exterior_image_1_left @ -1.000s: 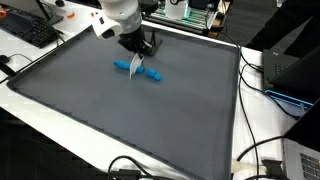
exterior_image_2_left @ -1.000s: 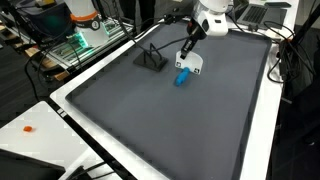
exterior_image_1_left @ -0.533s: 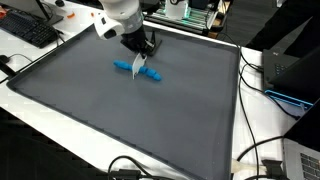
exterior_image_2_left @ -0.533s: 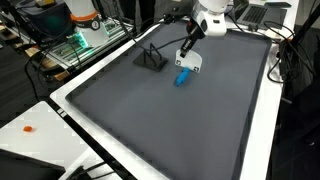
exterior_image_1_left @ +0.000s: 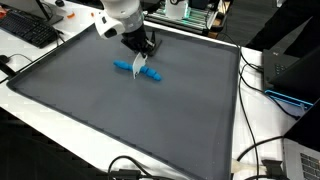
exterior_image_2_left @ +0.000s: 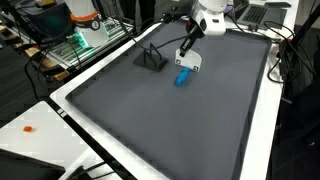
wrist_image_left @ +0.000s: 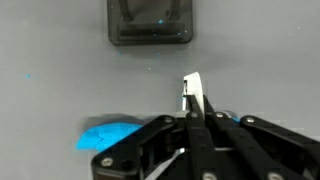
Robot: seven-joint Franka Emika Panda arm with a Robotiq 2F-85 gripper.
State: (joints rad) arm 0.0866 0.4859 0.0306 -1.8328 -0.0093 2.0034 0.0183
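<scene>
My gripper (wrist_image_left: 196, 108) is shut, and a small thin white piece (wrist_image_left: 192, 88) sticks out from between its fingertips. It hangs just above a grey mat (exterior_image_1_left: 120, 110), right over a blue elongated object (exterior_image_1_left: 126, 67) that lies flat there. That blue object (wrist_image_left: 112, 133) shows at the lower left of the wrist view, partly hidden by the fingers. In both exterior views the gripper (exterior_image_2_left: 188, 58) sits at the blue object's (exterior_image_2_left: 183, 78) far side. A little beyond stands a small dark holder (wrist_image_left: 150, 22).
The dark holder (exterior_image_2_left: 152, 58) stands near the mat's far edge. The mat has a raised rim (exterior_image_2_left: 70, 125). Around it lie a keyboard (exterior_image_1_left: 28, 30), cables (exterior_image_1_left: 255, 150), electronics (exterior_image_2_left: 85, 35) and a laptop (exterior_image_1_left: 290, 75).
</scene>
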